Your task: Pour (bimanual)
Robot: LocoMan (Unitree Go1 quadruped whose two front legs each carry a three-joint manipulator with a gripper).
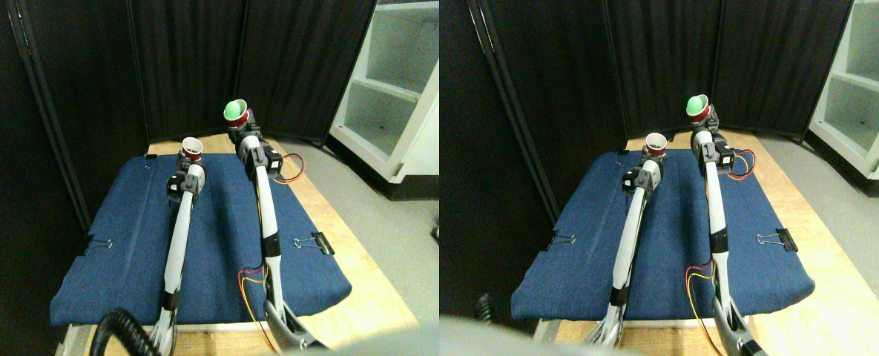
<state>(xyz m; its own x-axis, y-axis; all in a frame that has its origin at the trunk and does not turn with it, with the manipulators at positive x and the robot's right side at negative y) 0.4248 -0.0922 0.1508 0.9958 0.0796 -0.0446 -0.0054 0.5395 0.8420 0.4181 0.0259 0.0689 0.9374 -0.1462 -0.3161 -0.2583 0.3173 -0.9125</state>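
The right fingers point(242, 126) pinch a small red paper cup with a green inside point(236, 110), tipped leftward, above and right of the upright white-lined red paper cup point(192, 148) pinched in the left fingers point(189, 159) over the blue-cloth worktop point(127, 245).

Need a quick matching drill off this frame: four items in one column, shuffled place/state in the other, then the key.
Items
1. red paper cup with white inside
2. red paper cup with green contents
3. black binder clip with wire handles
4. white open shelf unit

Place or state
A. on the right edge of the blue cloth pad
B. raised higher, tipped toward the left, at the right end effector
C. on the floor off to the right
D. upright and lower, at the left end effector

Pairs: 1-D, 2-B, 3-A, 4-C
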